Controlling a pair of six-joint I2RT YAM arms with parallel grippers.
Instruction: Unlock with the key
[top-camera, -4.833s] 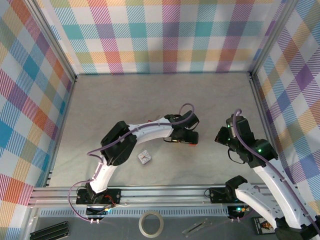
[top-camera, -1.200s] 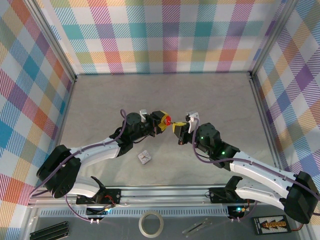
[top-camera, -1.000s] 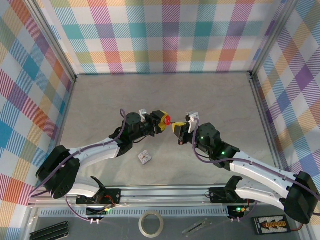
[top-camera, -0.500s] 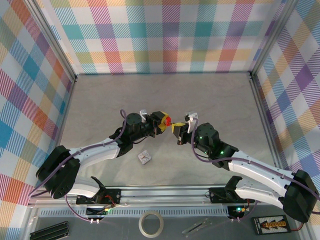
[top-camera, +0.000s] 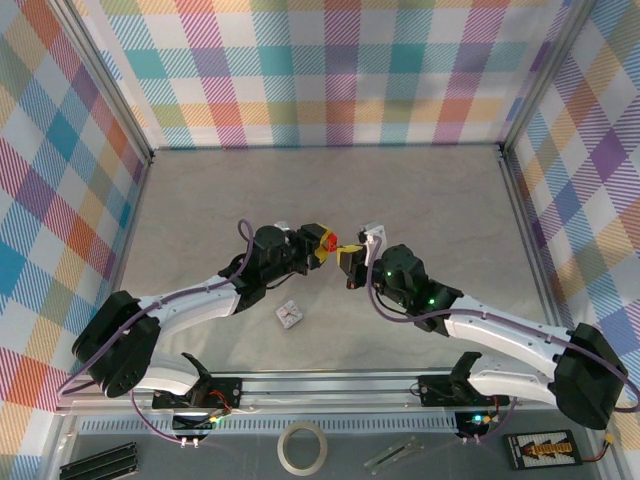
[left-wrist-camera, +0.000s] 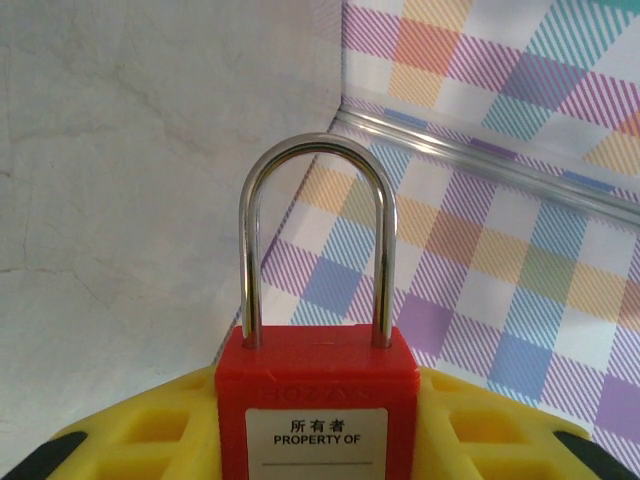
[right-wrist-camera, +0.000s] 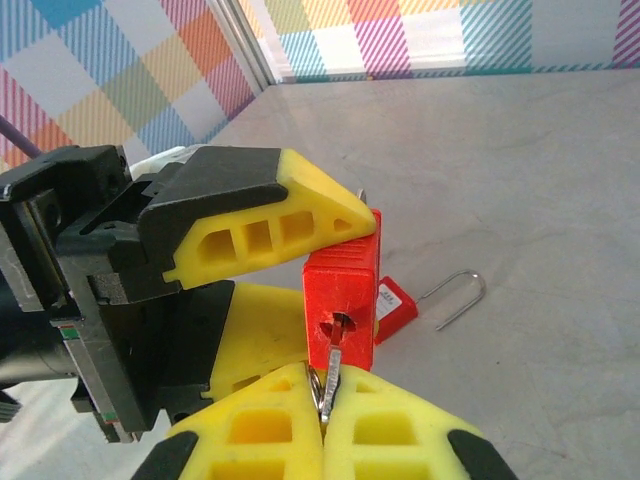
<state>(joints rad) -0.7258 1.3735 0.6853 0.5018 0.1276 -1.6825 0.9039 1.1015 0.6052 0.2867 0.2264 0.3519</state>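
Mostly hidden between the tightly closed fingers of the right tool (right-wrist-camera: 322, 388), the key (right-wrist-camera: 333, 365) touches the keyhole of the red padlock (right-wrist-camera: 340, 285), gripped above the table (top-camera: 200, 200) by the partly open left tool (top-camera: 322, 246); its depth is unclear.

Bare tabletop (top-camera: 300, 190) runs free from mid-table to the plaid walls (top-camera: 330, 80). Obstacles: left arm (top-camera: 200, 300) and right arm (top-camera: 480, 330) meeting at the raised red padlock (top-camera: 327, 239), a small white object (top-camera: 290, 315) on the near tabletop, and a second padlock (right-wrist-camera: 397, 303) lying flat.
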